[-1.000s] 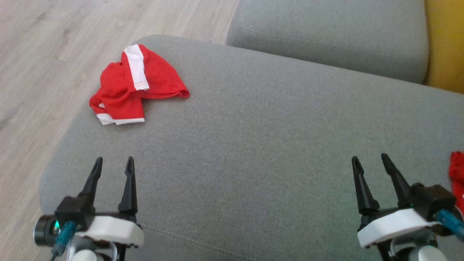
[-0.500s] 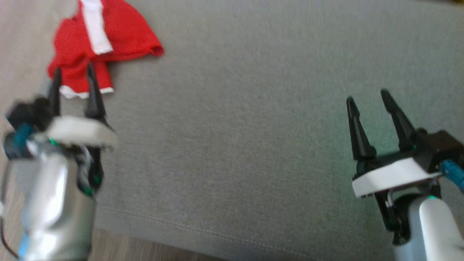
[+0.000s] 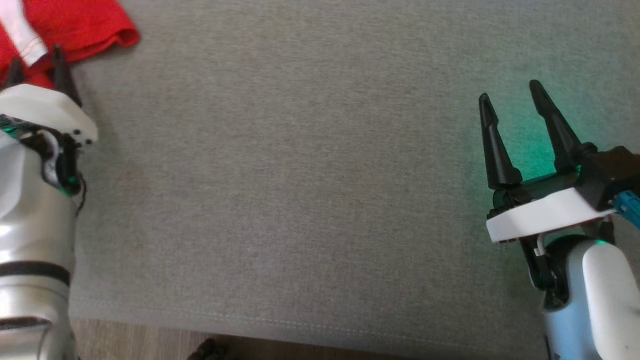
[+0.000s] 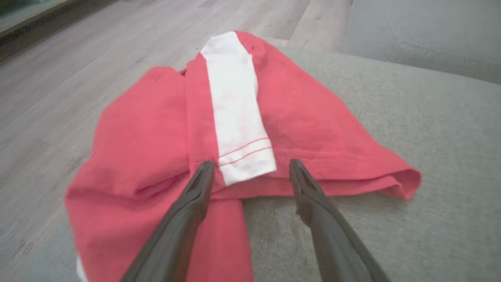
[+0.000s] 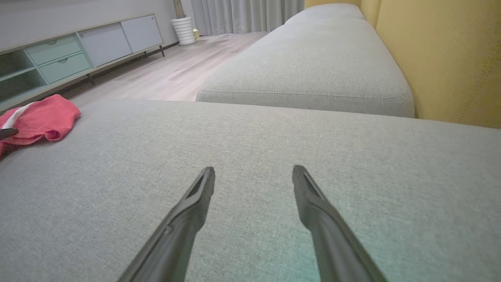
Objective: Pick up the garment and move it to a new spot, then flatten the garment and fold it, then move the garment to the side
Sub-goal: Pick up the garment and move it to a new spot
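Home living rm: sofa [image 5: 305, 70], sideboard [image 5: 78, 51], curtains [image 5: 246, 15].

The right gripper [image 3: 509, 91], around three o'clock in the head view, is showing two long black fingers [image 3: 495, 145] tapering to points, rising from a white wedge-shaped plate [image 3: 545, 215]. A blue connector [image 3: 627, 202] is poking out beside it. The left forearm [image 3: 30, 225] (glossy silver, ringed by a black band [image 3: 32, 270]) is gleaming at eight o'clock, small green lights [image 3: 596, 243] glowing at both wrists.
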Tool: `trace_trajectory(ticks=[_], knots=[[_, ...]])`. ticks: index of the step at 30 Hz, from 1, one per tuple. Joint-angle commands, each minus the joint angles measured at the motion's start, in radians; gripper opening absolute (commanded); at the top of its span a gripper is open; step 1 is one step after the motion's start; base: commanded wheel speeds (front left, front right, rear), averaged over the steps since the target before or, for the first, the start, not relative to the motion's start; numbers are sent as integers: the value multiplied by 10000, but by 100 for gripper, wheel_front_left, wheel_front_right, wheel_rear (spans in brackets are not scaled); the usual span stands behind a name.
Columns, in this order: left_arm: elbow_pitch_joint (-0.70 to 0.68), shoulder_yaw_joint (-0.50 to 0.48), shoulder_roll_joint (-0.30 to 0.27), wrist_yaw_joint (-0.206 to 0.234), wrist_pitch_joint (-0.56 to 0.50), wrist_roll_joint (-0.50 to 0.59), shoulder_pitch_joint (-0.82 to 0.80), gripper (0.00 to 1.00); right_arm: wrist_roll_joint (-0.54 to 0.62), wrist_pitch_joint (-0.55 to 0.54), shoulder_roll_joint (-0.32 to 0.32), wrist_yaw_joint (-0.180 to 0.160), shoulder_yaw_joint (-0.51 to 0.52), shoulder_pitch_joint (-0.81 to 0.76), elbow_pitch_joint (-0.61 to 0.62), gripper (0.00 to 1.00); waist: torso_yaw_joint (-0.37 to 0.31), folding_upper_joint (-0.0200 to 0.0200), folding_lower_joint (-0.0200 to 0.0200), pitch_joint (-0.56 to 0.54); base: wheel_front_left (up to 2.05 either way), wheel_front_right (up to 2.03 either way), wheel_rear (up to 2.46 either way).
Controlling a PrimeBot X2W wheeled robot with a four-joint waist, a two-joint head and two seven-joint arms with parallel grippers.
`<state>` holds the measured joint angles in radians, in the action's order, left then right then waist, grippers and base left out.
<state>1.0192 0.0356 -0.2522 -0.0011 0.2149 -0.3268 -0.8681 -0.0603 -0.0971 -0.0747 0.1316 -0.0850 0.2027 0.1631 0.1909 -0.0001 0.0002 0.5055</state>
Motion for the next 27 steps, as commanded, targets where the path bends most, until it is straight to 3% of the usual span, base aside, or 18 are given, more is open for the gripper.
trace_trajectory(ticks=[1,4,5,6,11,17,27], knots=[[118,-267,-757,-19,-21,28,-375,100,-27,97,10,-9,-225,160,289,100,-149,1,-2,111,0,0,0],[602,-238,-873,-25,-25,44,-613,100,-42,125,14,-9,-192,172,264,100,-188,1,-2,134,0,0,0],[768,-237,-930,-39,21,42,-716,74,-47,137,17,-9,-175,179,251,100,-205,1,-2,141,0,0,0],[883,-228,-982,-83,89,44,-800,0,-58,150,22,-9,-156,184,234,100,-219,1,-2,134,0,0,0],[347,-207,-1332,68,455,339,-748,0,-119,304,62,-9,6,104,23,100,-241,1,-2,-315,0,0,0],[-2540,-831,-1471,249,466,645,736,0,-204,556,141,-9,184,-195,-247,100,-316,1,-2,-1348,0,0,0],[-7160,-1261,-582,315,468,1023,4389,0,-455,739,231,-9,520,-1295,-613,100,-607,1,-2,-3533,0,0,0]])
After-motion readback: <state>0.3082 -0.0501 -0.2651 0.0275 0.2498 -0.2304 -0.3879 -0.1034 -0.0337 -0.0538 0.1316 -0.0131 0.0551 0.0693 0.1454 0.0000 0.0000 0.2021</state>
